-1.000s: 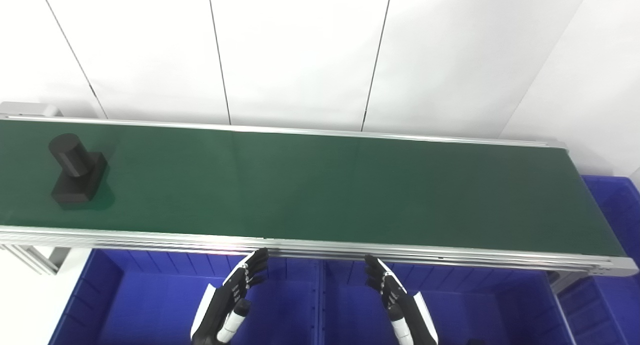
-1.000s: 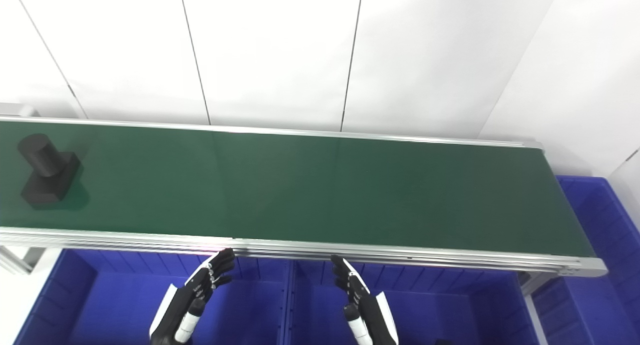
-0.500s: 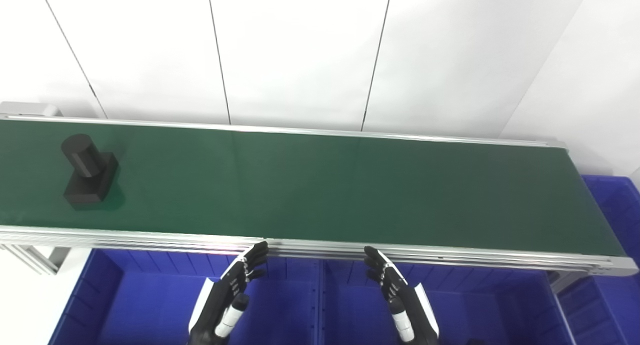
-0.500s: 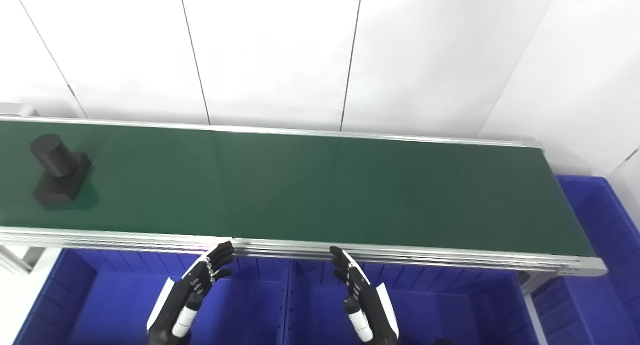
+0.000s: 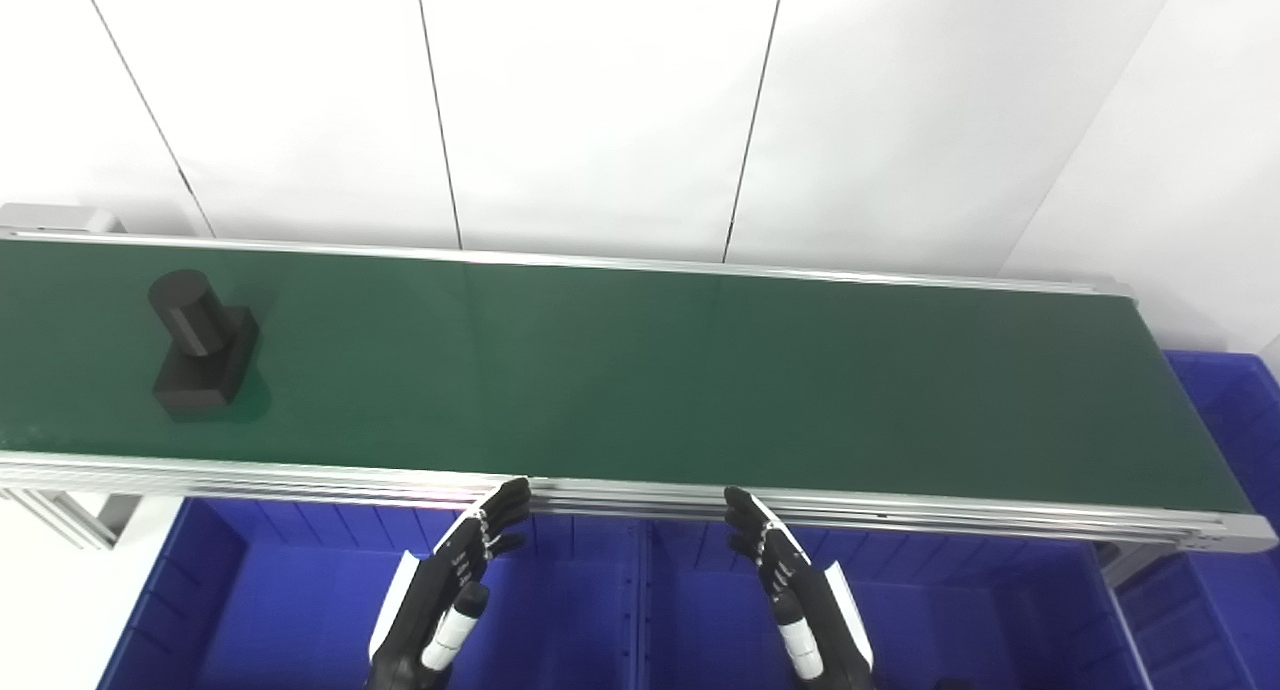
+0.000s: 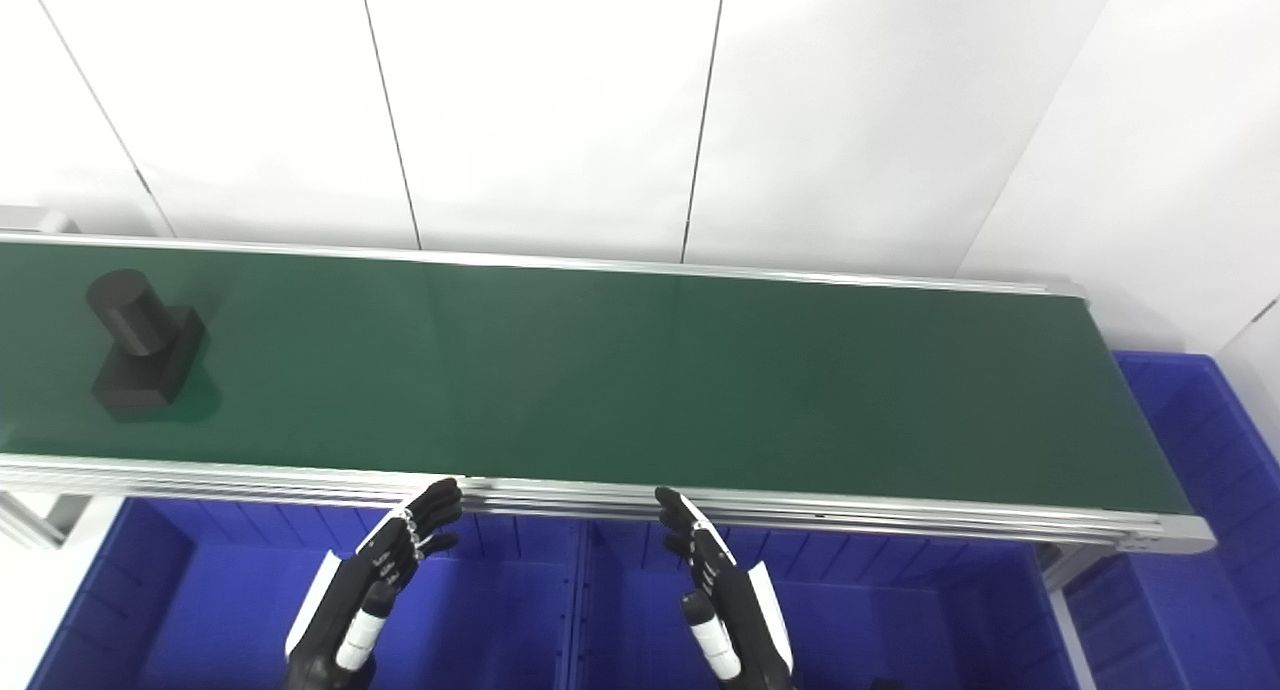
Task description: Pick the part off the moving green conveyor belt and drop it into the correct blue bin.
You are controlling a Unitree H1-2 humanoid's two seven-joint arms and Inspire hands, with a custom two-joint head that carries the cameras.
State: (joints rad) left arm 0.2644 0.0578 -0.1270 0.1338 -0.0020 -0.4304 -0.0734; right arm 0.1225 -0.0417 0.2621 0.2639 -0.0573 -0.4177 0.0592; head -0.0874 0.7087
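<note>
Black part (image 5: 200, 342) farther right along belt (image 5: 640, 370)

The belt (image 5: 640, 370) lies bare from the part (image 5: 200, 345) at 9 o'clock to its 3 o'clock end; its near rail (image 5: 640, 495) stands at 12 o'clock of both hands.

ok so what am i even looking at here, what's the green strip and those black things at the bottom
Both pictures come from two cameras side by side on a humanoid robot's head, looking down. The green strip is a conveyor belt. On its left end sits one black part, a cylinder standing on a block. The black things are the robot's left hand and right hand, fingers apart, holding nothing, hovering over blue bins below the belt's near edge. Another blue bin sits at the right end.
</note>
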